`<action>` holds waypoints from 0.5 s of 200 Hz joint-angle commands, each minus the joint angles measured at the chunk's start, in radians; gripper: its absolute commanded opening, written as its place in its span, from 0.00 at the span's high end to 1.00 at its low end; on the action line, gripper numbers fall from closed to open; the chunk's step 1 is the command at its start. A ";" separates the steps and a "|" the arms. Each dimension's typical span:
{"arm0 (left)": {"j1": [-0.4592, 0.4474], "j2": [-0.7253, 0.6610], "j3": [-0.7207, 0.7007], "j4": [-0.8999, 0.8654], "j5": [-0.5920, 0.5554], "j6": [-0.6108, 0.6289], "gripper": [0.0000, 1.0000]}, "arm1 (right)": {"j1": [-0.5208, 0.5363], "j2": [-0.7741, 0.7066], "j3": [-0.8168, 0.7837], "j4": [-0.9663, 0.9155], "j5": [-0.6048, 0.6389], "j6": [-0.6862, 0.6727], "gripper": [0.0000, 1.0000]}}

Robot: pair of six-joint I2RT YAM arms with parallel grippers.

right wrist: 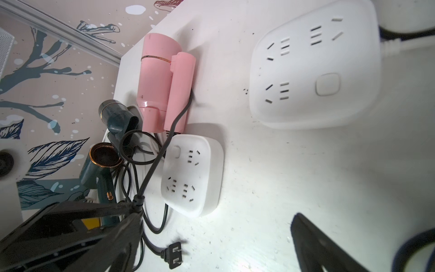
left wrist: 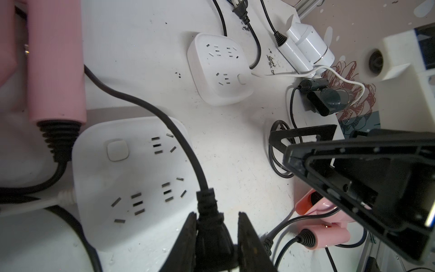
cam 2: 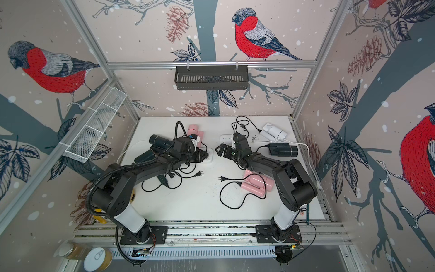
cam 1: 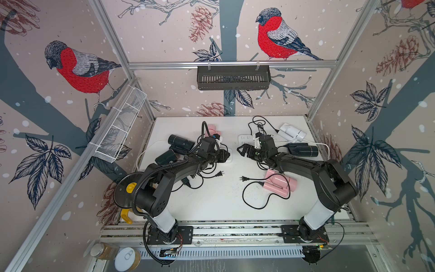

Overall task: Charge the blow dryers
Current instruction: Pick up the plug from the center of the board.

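My left gripper [left wrist: 217, 215] is shut on a black plug [left wrist: 213, 237], whose cord [left wrist: 164, 120] crosses a white power strip [left wrist: 131, 169] just beyond the fingertips. In both top views it [cam 1: 226, 155] [cam 2: 204, 156] hovers over that strip. My right gripper [right wrist: 214, 219] [cam 1: 244, 150] stands open and holds nothing, above bare table between two power strips [right wrist: 315, 68] [right wrist: 193, 174]. Blow dryers lie around: pink [cam 1: 213, 129] at the back, two black [cam 1: 181, 141] [cam 1: 166, 157] on the left, white [cam 1: 292, 133] and black [cam 1: 303, 149] on the right, pink [cam 1: 280, 183] nearer.
Loose plugs [cam 1: 220, 174] [cam 1: 243, 179] and tangled black cords lie mid-table [cam 1: 219, 205]. A black basket [cam 1: 233, 77] hangs on the back rail. A white wire basket [cam 1: 120, 127] is on the left wall. Jars [cam 1: 127, 259] stand by the front rail.
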 commanded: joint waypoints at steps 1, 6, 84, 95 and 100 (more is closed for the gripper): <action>-0.002 -0.020 -0.006 0.012 0.009 0.019 0.79 | -0.005 0.013 0.007 0.077 -0.050 -0.025 0.00; -0.003 -0.024 -0.007 0.011 0.009 0.021 0.79 | -0.007 0.020 0.011 0.091 -0.069 -0.023 0.00; -0.002 -0.069 -0.066 0.037 0.016 0.061 0.79 | 0.007 0.243 0.151 0.298 -0.395 0.230 0.34; -0.003 -0.071 -0.072 0.038 0.012 0.062 0.79 | 0.020 0.268 0.180 0.284 -0.416 0.242 0.40; -0.003 -0.070 -0.074 0.038 0.012 0.065 0.79 | 0.027 0.279 0.193 0.278 -0.423 0.244 0.42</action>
